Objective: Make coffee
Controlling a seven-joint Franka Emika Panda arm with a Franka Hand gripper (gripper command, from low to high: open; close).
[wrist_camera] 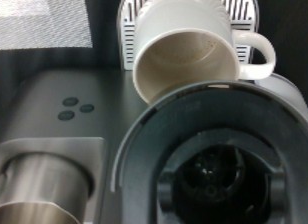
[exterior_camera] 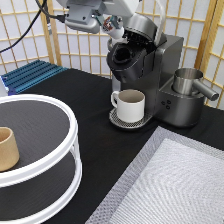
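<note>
**Pod carried to the open brewer**

The end effector [exterior_camera: 111, 23] hangs at the exterior view's top, just above and to the left of the coffee machine [exterior_camera: 155, 75], whose lid [exterior_camera: 142, 25] is tipped up. Its fingers are closed on the coffee pod [exterior_camera: 108, 22] — a small pale cup with a dark red-and-blue top showing between them. The pod is in the air, not yet in the machine.

Below it the brew chamber [exterior_camera: 122, 55] gapes open, and the wrist view looks at a slant into that dark round well [wrist_camera: 211, 175], which appears empty. A white mug [exterior_camera: 130, 104] already stands on the drip tray [exterior_camera: 116, 120] under the spout, handle toward the exterior view's left; the wrist view shows its inside [wrist_camera: 185, 60] empty apart from a faint stain.

Risks, as I judge them:
- The pod sits slightly off to the left of the chamber mouth — let go from here, it could strike the rim and bounce onto the bench [exterior_camera: 75, 105] or into the mug.
- A tilted pod might jam crookedly in the well and stop the lid closing.
- The raised lid stands close beside the wrist, so a careless descent could knock it.

A steel jug [exterior_camera: 187, 82] rests on the machine's right side, and a tan cup [exterior_camera: 7, 148] on the white two-tier stand [exterior_camera: 60, 165], well apart from the work.
</note>
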